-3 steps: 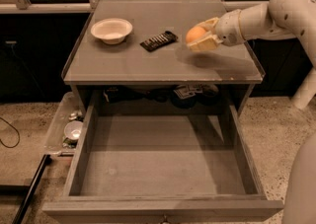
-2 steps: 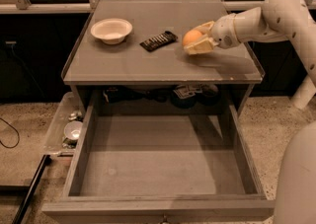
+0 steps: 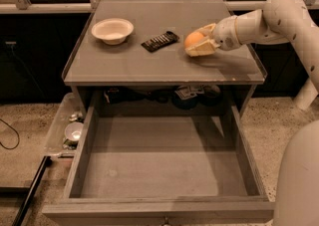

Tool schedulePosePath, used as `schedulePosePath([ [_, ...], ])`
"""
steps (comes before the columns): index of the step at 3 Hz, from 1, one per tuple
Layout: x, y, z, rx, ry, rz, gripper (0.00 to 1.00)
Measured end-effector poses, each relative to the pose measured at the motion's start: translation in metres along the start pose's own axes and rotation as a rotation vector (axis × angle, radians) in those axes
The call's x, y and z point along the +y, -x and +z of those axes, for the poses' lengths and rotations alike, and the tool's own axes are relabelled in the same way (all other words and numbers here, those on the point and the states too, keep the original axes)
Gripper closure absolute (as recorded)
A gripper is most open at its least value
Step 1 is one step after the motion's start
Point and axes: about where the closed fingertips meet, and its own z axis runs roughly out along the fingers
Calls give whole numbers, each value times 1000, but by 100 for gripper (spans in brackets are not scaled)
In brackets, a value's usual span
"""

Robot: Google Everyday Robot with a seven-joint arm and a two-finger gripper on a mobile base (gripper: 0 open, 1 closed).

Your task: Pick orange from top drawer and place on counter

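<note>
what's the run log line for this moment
end effector: opening around orange | position: at counter, right side | top drawer: open

The gripper (image 3: pixel 197 46) is over the right part of the counter (image 3: pixel 149 68). Its fingers are opening around the orange (image 3: pixel 193 38), very low over the surface; I cannot tell if the fruit touches it. To its left lie a dark flat object (image 3: pixel 159 41) and a white bowl (image 3: pixel 112 30). Below, the top drawer (image 3: pixel 164 172) stands pulled out.

No legible text anywhere, including the end effector (image 3: pixel 199 44) releasing the orange (image 3: pixel 193 38) over the counter (image 3: pixel 149 63).
</note>
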Motion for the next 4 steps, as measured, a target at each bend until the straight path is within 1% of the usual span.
schedulePosePath([
  [3, 0, 0, 0, 0, 0, 0, 11],
  [4, 0, 0, 0, 0, 0, 0, 0],
])
